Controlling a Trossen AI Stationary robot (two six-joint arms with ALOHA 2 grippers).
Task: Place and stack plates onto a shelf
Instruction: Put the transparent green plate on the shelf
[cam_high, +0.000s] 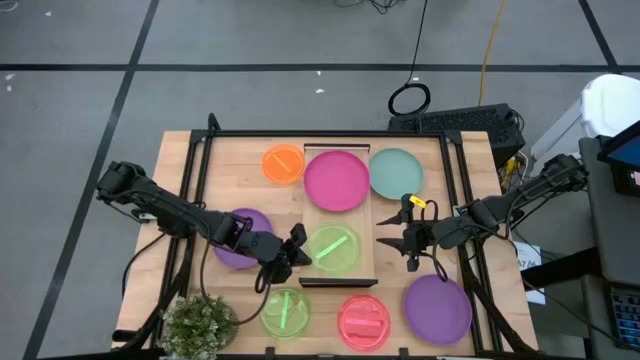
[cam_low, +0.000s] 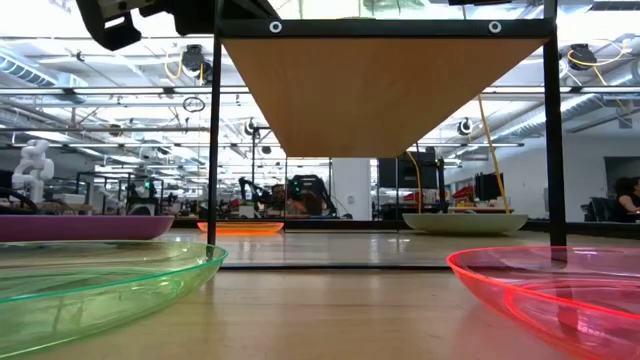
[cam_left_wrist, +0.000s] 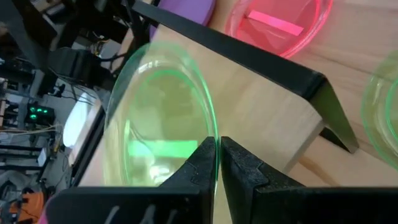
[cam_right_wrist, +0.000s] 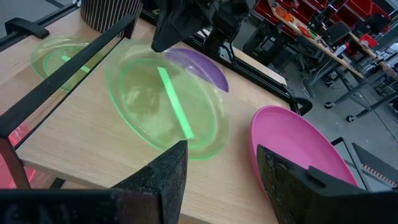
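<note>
- The table (cam_high: 180, 200) carries the shelf (cam_high: 340, 220), a raised light-wood board at its middle.
- A magenta plate (cam_high: 337, 180) lies flat on the shelf's far half.
- A green plate (cam_high: 334, 249) sits tilted over the shelf's near half, one edge lifted.
- The left claw (cam_high: 297, 250) is clenched on the green plate's rim.
- The right claw (cam_high: 398, 235) hangs released just beside the shelf's right edge, holding nothing.
</note>
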